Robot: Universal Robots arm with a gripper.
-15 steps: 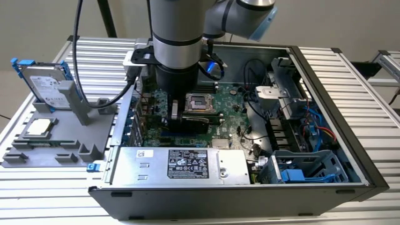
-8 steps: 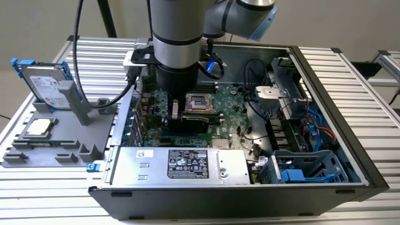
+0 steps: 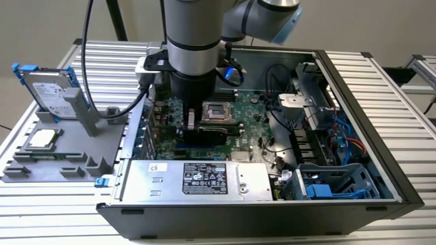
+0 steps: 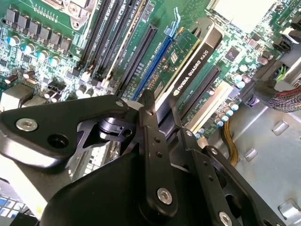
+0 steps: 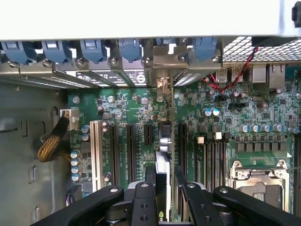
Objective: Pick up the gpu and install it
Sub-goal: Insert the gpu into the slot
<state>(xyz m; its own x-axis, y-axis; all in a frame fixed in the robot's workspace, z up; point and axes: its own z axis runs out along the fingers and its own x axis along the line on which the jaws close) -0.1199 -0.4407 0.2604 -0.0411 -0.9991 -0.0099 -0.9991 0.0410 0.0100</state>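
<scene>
Slatted metal bench (image 3: 381, 76) carried the open PC case (image 3: 354, 153). Arm stood vertical over the motherboard (image 3: 256, 109), wrist straight down. Gripper (image 4: 157, 113) was pinched on the gpu (image 4: 190, 61), card edge-on over the blue slot (image 4: 153, 61), bracket end toward the rear slot covers (image 5: 127, 49). Likely risk: slight skew or offset from the slot would jam the connector edge or bend the bracket.

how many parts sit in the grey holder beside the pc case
3: a hard drive standing upright at the far end of the holder, a square CPU chip lying flat nearer the camera, and a long thin memory stick nearer still. Smaller pieces may hide behind its posts.
</scene>
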